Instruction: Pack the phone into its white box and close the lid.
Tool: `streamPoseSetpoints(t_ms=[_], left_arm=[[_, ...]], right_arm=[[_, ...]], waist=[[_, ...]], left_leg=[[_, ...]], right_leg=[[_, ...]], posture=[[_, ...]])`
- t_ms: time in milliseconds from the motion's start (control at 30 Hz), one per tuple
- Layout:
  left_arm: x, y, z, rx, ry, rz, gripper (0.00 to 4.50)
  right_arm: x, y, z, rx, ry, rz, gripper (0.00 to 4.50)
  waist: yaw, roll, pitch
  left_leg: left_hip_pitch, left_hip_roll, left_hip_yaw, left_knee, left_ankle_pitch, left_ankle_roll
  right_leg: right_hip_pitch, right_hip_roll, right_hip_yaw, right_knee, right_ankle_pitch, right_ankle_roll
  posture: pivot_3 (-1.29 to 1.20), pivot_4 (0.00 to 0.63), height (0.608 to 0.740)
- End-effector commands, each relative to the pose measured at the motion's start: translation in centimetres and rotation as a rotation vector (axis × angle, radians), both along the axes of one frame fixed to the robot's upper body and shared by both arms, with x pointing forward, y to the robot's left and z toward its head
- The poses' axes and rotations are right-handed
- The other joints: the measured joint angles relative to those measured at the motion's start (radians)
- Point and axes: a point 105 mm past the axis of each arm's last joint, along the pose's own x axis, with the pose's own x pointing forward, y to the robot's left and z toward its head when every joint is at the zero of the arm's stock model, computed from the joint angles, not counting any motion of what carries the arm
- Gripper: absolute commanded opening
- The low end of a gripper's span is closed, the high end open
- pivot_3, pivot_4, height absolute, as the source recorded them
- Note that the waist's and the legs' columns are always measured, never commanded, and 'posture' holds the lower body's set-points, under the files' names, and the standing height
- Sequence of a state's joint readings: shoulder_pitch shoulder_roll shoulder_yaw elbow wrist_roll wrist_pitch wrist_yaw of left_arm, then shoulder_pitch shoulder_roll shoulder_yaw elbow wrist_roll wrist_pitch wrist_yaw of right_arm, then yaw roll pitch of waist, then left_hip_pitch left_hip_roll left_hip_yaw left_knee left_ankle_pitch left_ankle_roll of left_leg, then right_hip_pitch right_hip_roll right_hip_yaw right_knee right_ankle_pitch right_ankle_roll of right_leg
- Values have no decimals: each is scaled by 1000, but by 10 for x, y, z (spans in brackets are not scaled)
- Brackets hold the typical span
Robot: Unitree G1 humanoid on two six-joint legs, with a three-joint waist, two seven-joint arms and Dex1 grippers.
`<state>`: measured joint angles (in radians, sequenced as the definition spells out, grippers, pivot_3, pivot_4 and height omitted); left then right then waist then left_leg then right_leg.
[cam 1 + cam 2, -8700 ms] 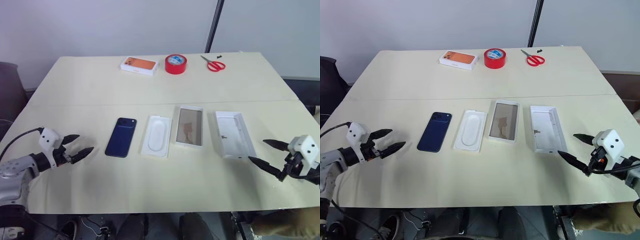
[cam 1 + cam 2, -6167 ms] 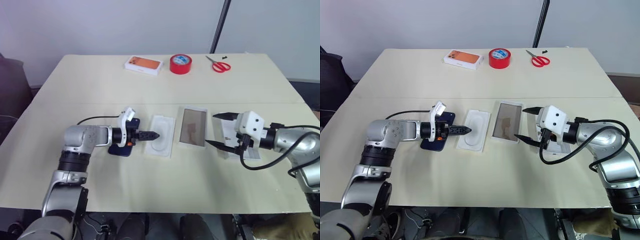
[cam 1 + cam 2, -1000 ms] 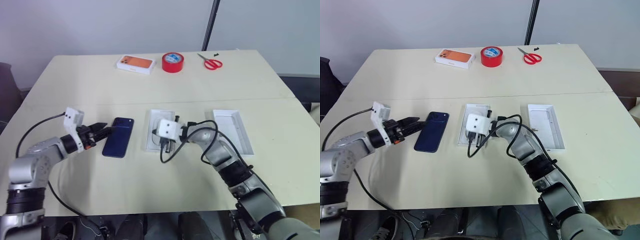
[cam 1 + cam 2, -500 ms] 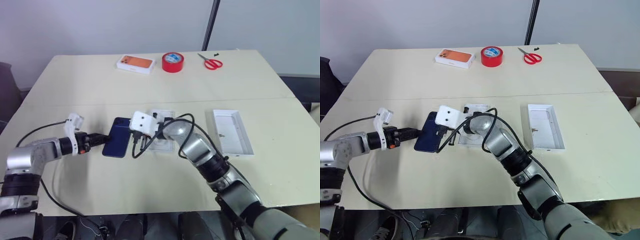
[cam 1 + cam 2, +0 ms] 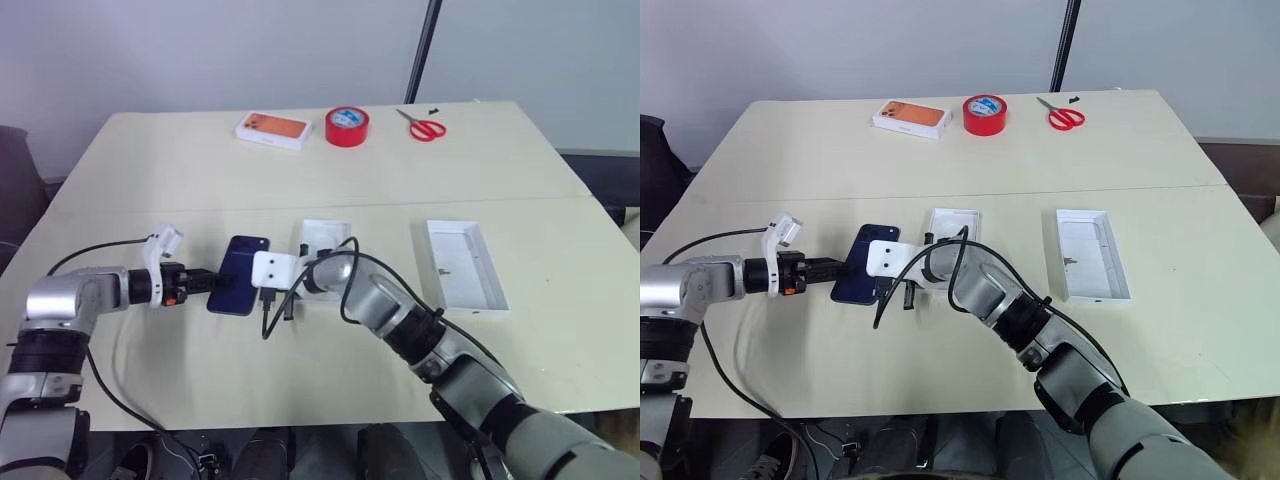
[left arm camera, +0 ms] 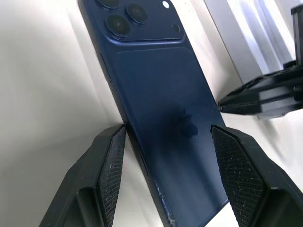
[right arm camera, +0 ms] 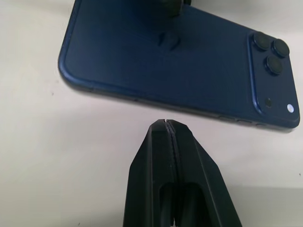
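The left gripper [image 6: 165, 175] straddles the near end of the slim dark navy-blue smartphone with a glossy back [image 5: 238, 288], its spread fingers [image 6: 111, 177] flanking the two long edges, apparently touching or just off them, while the phone lies back-up on the pale bench [image 5: 200, 180]. The right gripper [image 7: 166, 130], its fingers pressed together into one point, sits just beside the phone's opposite long edge, apart from it. The phone's long axis runs slantwise across the left gripper's reach, the camera cluster at the far end, pointing toward the back of the bench. Beyond the right gripper lies the shallow white cardboard box [image 5: 325, 235], and well apart on that side the deeper white cardboard lid [image 5: 465, 265], open side up. The risk from here: the glossy, thin edges give little purchase, so a squeeze may skid the phone across the bench, or the right gripper's tip may nudge it askew.
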<state>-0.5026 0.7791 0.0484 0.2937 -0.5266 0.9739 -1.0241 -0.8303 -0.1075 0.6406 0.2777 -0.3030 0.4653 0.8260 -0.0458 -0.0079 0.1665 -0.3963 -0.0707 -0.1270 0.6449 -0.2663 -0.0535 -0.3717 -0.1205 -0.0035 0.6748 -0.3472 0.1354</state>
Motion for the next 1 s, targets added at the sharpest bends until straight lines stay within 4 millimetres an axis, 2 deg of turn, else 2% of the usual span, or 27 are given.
streamPoseSetpoints(t_ms=[33,133,233,333,567,667,933,1000], left_arm=[[-15,-23,-33,-21,146,-66,3036],[-16,-37,-35,-60,160,-86,3036],[-16,-54,-27,-150,170,-104,3036],[-10,-59,-18,-198,164,-85,3036],[-5,-53,-15,-152,165,-61,3036],[-1,-52,-6,-147,134,-62,3036],[-2,-29,-14,-155,165,22,3036],[-2,-25,-15,-183,183,51,2482]], right_arm=[[-1,8,4,4,-24,17,11],[0,6,3,1,-28,19,11],[0,1,0,-17,-27,23,11],[-1,0,-1,-20,-25,27,11],[0,1,-1,-13,-28,26,11],[2,2,2,-9,-38,25,11],[2,0,0,-7,-40,22,11],[2,-1,0,-8,-40,22,0]], waist=[[2,2,-3],[2,4,-5],[5,8,-8],[8,9,-11],[1,8,-11],[0,8,-11],[-2,8,-11],[-4,8,-11]], left_leg=[[0,0,0,0,0,0],[1,0,0,0,0,0],[3,0,-2,0,0,0],[4,-2,-5,0,-1,1],[4,-2,-6,0,0,1],[4,-2,-6,0,0,1],[4,-1,-6,-1,0,1],[3,-1,-6,-1,0,1]], right_leg=[[0,0,0,0,0,0],[2,-1,0,0,0,0],[4,-1,1,0,0,0],[7,-2,1,-1,0,0],[8,-1,1,-2,0,0],[8,0,1,-3,0,0],[8,0,1,-4,0,0],[7,0,1,-4,0,0]], posture=[[0,150,740],[0,150,740],[0,150,740],[0,150,740],[0,150,740],[0,150,740],[0,150,740],[0,150,740]])
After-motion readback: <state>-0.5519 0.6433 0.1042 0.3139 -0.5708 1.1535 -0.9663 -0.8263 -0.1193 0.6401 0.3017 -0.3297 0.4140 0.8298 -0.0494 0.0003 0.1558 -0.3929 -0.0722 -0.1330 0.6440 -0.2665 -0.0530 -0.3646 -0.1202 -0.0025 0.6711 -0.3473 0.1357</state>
